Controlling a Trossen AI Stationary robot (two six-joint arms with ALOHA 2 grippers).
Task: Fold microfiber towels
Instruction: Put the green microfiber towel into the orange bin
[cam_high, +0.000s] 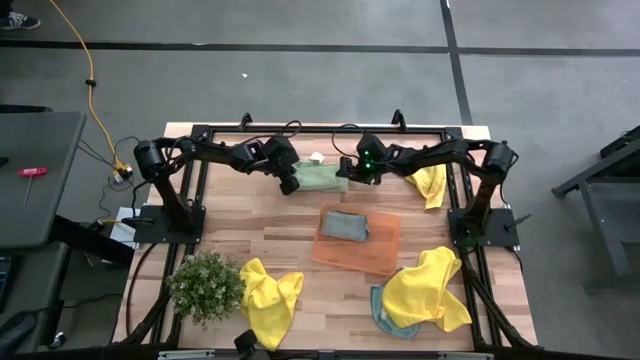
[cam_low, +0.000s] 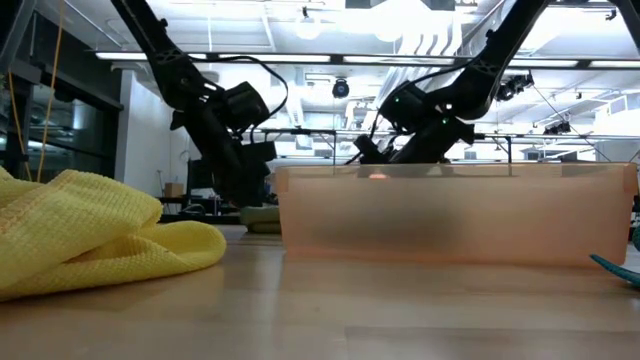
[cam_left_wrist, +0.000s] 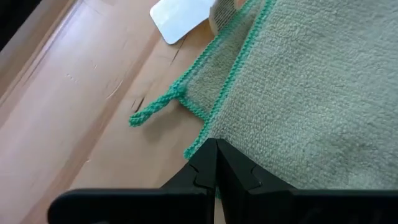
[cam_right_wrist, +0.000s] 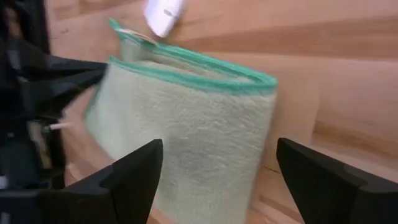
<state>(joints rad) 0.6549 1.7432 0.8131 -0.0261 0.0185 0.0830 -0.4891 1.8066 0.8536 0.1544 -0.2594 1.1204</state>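
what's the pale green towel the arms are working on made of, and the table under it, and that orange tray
Pale green towel: soft looped pile, likely microfiber, matte, with a darker green stitched edge.
Table: light wood planks, smooth, grain and seams visible.
Orange tray: looks like translucent plastic, frosted; light glows through its wall.
Left gripper sits shut at the towel's edge; right gripper is open over it.

high view: straight down over the whole table (cam_high: 300, 240), both arms in frame
low view: tabletop level, facing across into the room
left wrist: right up against the pale green towel (cam_left_wrist: 311, 93)
right wrist: close on that same towel, opposite side
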